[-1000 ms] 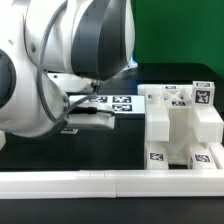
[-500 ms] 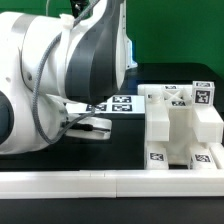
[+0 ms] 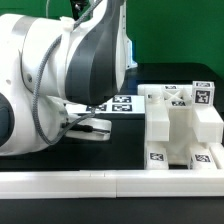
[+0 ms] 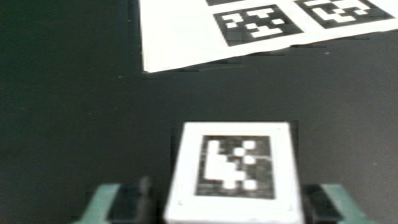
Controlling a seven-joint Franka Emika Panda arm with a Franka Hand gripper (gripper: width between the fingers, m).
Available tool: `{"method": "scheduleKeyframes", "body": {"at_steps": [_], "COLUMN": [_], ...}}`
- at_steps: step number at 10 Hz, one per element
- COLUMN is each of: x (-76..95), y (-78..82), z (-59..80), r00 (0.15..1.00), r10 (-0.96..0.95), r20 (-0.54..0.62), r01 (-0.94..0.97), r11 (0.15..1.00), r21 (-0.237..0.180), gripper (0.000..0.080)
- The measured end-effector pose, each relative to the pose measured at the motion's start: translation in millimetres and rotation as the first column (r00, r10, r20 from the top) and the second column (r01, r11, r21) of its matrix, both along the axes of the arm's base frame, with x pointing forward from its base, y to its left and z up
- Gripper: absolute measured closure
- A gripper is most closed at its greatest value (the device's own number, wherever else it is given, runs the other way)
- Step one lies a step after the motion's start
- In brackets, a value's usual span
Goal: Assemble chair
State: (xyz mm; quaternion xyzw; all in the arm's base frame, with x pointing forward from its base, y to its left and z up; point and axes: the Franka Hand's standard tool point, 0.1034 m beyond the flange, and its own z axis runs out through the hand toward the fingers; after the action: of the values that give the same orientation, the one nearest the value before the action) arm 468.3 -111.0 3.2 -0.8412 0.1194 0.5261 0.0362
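Note:
In the wrist view a chunky white chair part [image 4: 231, 165] with a black-and-white tag lies on the dark table between my fingers. My gripper [image 4: 228, 205] is open and straddles its near end. One fingertip [image 4: 121, 203] stands a little apart from the part's side. The other [image 4: 334, 203] is close to its other side. In the exterior view the partly built chair [image 3: 180, 125], white blocks with tags, stands at the right. My arm [image 3: 60, 80] fills the left and hides most of the gripper.
The marker board [image 3: 128, 100] lies behind the arm, left of the chair, and also shows in the wrist view [image 4: 178, 35] beyond the part. A long white border rail [image 3: 110, 180] runs along the front.
From a second ago to half a second ago the arm swung, its bulk now sitting lower in the exterior view's left. Since then almost nothing has moved. The chair has not moved.

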Motion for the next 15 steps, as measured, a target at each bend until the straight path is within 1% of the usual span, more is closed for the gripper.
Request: {"method": "scheduleKeyframes", "body": {"at_steps": [1,2,3,4,5,6,7,8,9,10,11,12,13,14,15], "x": [3.8,8.4,15.5,36.0,54.9,66.3,66.9,77.5,68.7,65.8,79.2,82.5,99.0,109.9,118.5], "y": [2.4,7.2,11.4,12.6,18.0,25.5,32.8,37.5,40.0,39.3,37.4,39.6,57.6,77.1,87.5], "z": [3.9,11.3,28.7,48.5,80.0,103.4,116.8,119.3,112.6,113.3,113.9,115.7,131.7,151.4,167.7], "r00": [1.0,0.999,0.999,0.991,0.969,0.929,0.9,0.834,0.797,0.789,0.736,0.694,0.599,0.511,0.451], "r10": [0.005,0.014,0.022,0.038,0.053,0.069,0.076,0.103,0.11,0.107,0.119,0.128,0.184,0.205,0.21], "r20": [0.017,0.029,0.043,0.128,0.24,0.364,0.429,0.542,0.593,0.606,0.666,0.708,0.779,0.835,0.867], "r01": [-0.005,-0.014,-0.023,-0.038,-0.05,-0.061,-0.065,-0.078,-0.076,-0.071,-0.064,-0.06,-0.076,-0.092,-0.095], "r11": [1.0,1.0,1.0,0.999,0.999,0.998,0.997,0.995,0.994,0.994,0.992,0.991,0.982,0.979,0.978], "r21": [-0.003,-0.002,0.009,-0.004,-0.015,-0.033,-0.041,-0.069,-0.083,-0.084,-0.105,-0.121,-0.174,-0.183,-0.188], "gripper": [0.0518,0.0518,0.0518,0.0518,0.0518,0.0518,0.0517,0.0517,0.0517,0.0515,0.0515,0.0515,0.0515,0.0515,0.0515]}}
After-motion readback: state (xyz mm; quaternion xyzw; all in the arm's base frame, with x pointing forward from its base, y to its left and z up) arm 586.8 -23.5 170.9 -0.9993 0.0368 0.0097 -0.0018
